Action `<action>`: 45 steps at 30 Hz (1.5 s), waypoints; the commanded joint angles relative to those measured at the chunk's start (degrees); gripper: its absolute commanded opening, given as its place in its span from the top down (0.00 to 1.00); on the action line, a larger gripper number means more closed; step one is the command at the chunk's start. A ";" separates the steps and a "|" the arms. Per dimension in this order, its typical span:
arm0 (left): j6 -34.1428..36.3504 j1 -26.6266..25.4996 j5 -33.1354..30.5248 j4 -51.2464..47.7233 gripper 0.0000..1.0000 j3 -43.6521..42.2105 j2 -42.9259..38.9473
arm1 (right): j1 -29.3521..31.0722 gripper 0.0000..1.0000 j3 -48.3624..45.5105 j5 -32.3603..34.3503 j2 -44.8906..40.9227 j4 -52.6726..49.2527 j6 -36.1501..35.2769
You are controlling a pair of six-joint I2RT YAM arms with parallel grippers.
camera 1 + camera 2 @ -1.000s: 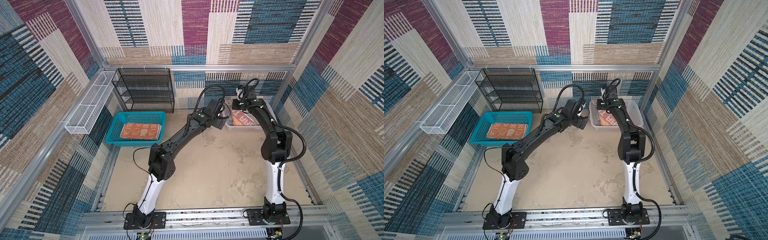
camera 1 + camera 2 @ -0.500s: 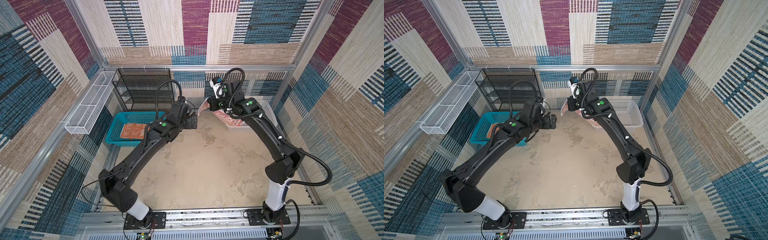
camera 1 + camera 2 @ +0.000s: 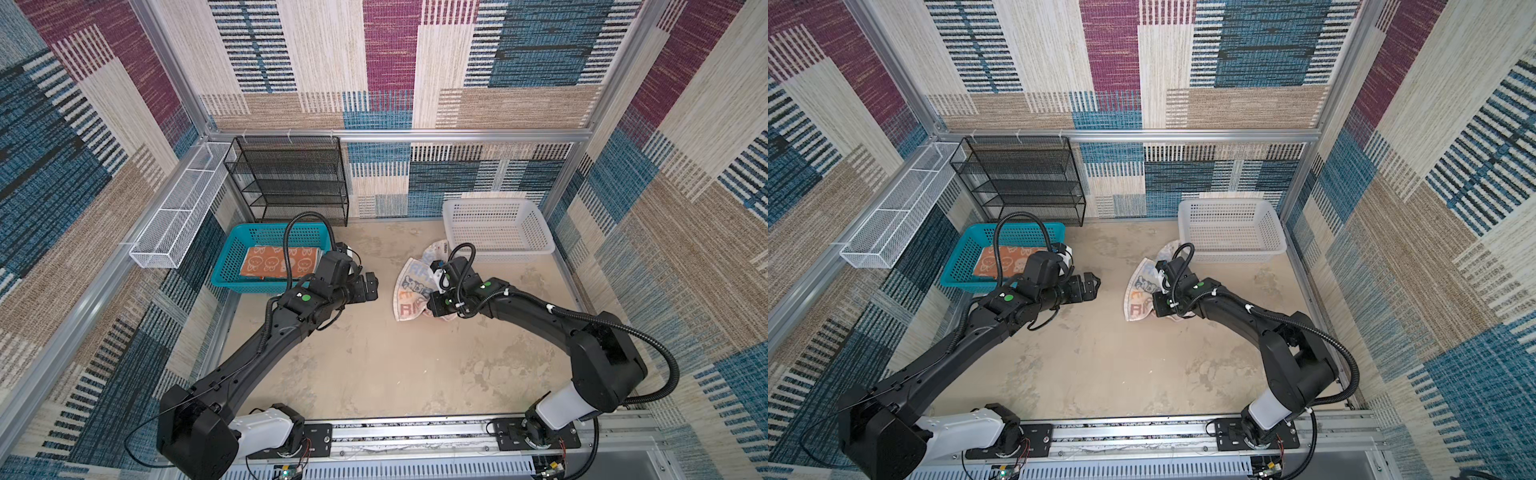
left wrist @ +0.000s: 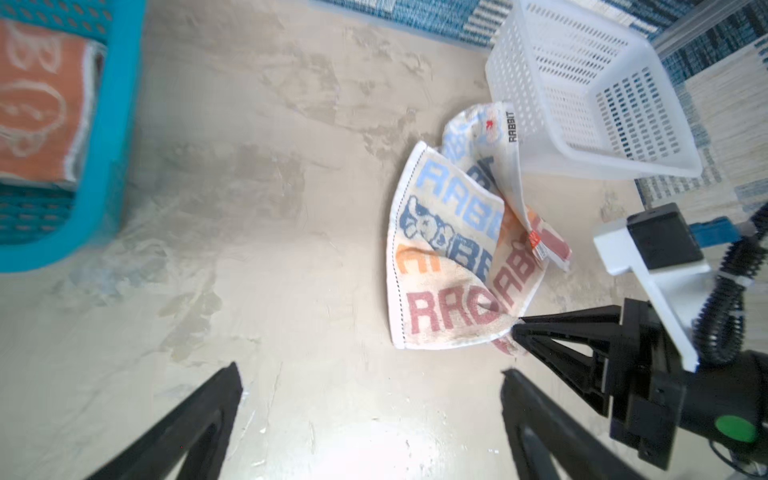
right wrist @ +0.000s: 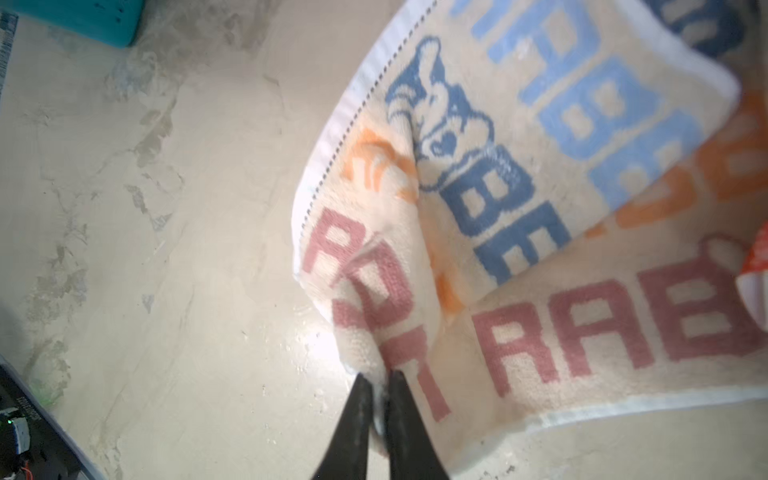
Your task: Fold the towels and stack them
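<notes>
From above, the RABBIT towel (image 3: 409, 291) lies rumpled on the bench (image 3: 374, 353), just in front of the white basket (image 3: 498, 254) and between my two arms, but my own wrist hides the grip there. My right wrist camera settles it: my right gripper (image 5: 380, 376) is pinching a bunched fold near the towel's hemmed edge, fingers (image 5: 359, 419) nearly together with terry between them. The left wrist view catches that pinch from the side, tips at a corner of the cloth, and shows my left gripper (image 4: 369, 370) spread wide over bare bench, touching nothing. The cloth is whitish, with rows of RABBIT in light blue, dark blue, orange and dull red, plus a blue rabbit figure and a stitched white hem. It is doubled over itself, one flap reaching the white basket's near corner. The top views and left wrist also show the orange towel (image 3: 270, 262), folded flat in the blue basket (image 3: 232, 257), white rabbit faces up.
</notes>
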 commanded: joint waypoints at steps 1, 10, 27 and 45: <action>-2.79 -0.18 5.18 4.76 0.00 -1.19 1.66 | 0.09 0.71 -3.00 0.20 -2.45 5.12 2.25; -2.22 -3.01 7.33 6.36 0.00 -2.27 7.41 | -1.40 0.12 -5.84 4.17 -10.76 3.50 2.73; -0.72 -7.94 14.25 8.24 0.00 13.16 34.39 | -12.37 0.01 -10.19 -2.96 -2.00 14.12 6.65; -4.41 -9.09 14.16 14.09 0.00 -5.66 26.50 | -12.96 0.01 7.33 -6.74 18.25 13.43 6.28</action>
